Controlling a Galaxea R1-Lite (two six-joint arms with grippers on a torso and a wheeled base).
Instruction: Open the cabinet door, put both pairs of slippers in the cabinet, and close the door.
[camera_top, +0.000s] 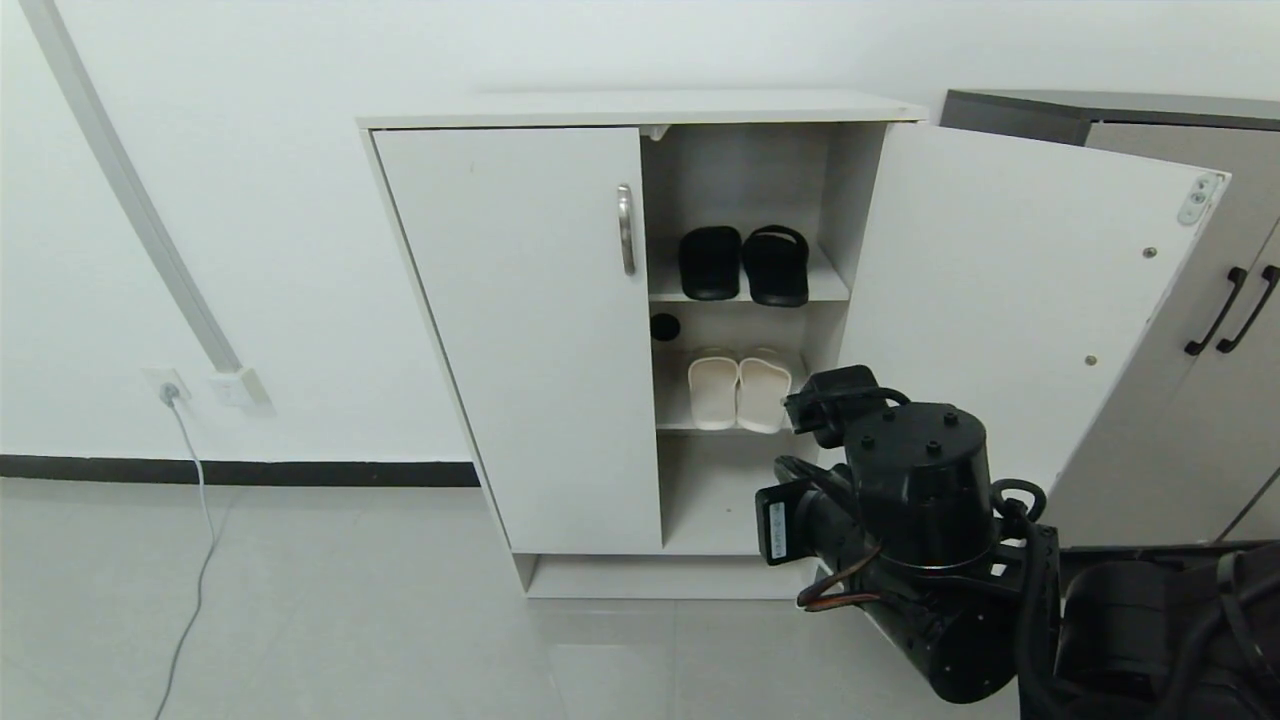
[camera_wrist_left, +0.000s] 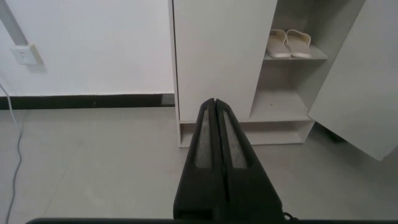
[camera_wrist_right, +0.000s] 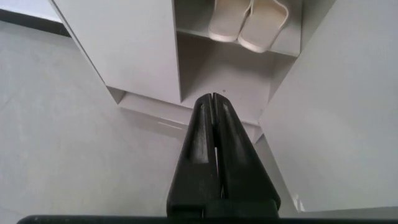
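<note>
Already, in the head view, both pairs are seen shelved, black slippers (camera_top: 743, 263) above white slippers (camera_top: 740, 390); the right door (camera_top: 1010, 300) stands wide. In the left wrist view, the left claw (camera_wrist_left: 214, 106) is pressed together, empty; in the right wrist view, the right claw (camera_wrist_right: 214, 99) likewise; the door is probably best pushed near its free edge, steadily.

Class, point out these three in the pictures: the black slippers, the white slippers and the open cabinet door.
black slippers (camera_top: 710, 262): head view, top of the left slipper.
white slippers (camera_top: 713, 392): head view, top of the left slipper.
open cabinet door (camera_top: 1000, 300): head view, middle of its inner face.
</note>
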